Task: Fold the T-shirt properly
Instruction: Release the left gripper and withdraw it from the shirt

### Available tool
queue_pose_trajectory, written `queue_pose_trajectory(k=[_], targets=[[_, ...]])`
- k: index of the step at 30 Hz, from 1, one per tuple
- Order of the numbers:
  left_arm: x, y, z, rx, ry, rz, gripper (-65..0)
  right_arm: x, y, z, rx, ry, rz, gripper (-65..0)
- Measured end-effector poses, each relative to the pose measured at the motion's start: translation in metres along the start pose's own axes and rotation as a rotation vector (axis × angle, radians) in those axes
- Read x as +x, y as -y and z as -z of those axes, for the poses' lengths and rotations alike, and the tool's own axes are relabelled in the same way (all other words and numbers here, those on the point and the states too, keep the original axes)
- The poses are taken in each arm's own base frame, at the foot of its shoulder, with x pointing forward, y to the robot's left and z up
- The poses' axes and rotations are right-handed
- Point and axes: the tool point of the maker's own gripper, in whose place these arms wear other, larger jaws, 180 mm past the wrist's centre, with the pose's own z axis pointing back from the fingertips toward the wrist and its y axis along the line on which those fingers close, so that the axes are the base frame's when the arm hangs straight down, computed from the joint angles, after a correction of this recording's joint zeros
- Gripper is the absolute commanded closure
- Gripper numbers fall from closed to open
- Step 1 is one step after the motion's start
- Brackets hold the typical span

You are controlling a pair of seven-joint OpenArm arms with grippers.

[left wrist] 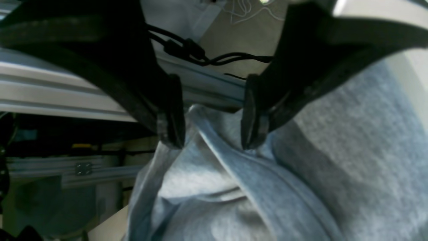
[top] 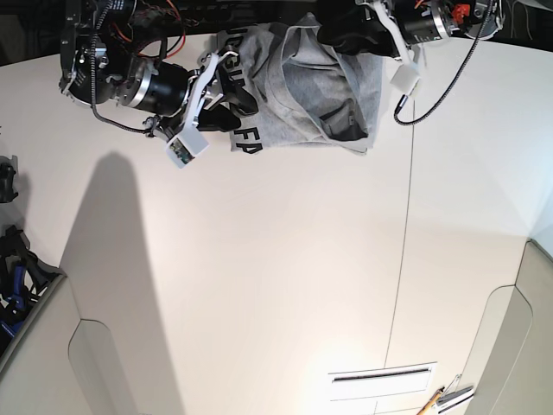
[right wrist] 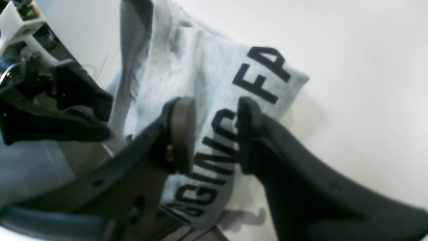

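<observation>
White table point(top: 259, 285); slot vent point(top: 380, 375) near front edge; pencil point(top: 429, 402) beside it.

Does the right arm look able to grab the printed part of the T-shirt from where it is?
Probably yes: the right gripper hangs part open well above the T-shirt's black letters and would have to come down, with nothing between.

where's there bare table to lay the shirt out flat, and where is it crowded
Free: the wide white table below the T-shirt in the base view, running to the slot panel and pencil at the bottom edge. Crowded: the top edge, where the left hand and right hand sit over the bunched shirt.
</observation>
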Motion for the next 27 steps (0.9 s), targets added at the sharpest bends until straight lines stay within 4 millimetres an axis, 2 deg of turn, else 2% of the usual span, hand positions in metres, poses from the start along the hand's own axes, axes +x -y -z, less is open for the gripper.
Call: queue_pose_trajectory(k=[5, 7, 10, 11, 16, 21, 24, 27], targets=[[-0.004, -0.008, 0.0, 0.046, -0.026, 0.021, -28.8, 0.0, 0.0, 0.0, 0.001, 0.0, 0.0, -21.0], [-0.004, -0.01, 0.0, 0.055, -0.026, 0.025, -20.2, 0.0, 0.0, 0.0, 0.001, 0.001, 0.0, -21.0], [-0.005, -0.01, 0.0, 0.058, -0.028, 0.026, -3.0, 0.0, 0.0, 0.0, 0.001, 0.001, 0.0, -21.0], [-0.004, -0.01, -0.001, 0.059, -0.027, 0.03, 0.0, 0.0, 0.0, 0.0, 0.001, 0.001, 0.0, -21.0], [0.012, 0.01, -0.007, 0.057, -0.013, 0.132, 0.0, 0.0, 0.0, 0.0, 0.001, 0.0, 0.0, -21.0], [0.023, 0.027, -0.025, 0.127, 0.003, 0.261, 0.0, 0.0, 0.0, 0.0, 0.001, 0.0, 0.0, -21.0], [0.032, 0.02, -0.039, 0.196, 0.03, 0.292, 0.0, 0.0, 0.0, 0.0, 0.001, 0.0, 0.0, -21.0], [0.035, 0.001, -0.054, 0.289, 0.031, 0.292, 0.0, 0.0, 0.0, 0.0, 0.001, 0.0, 0.0, -21.0]])
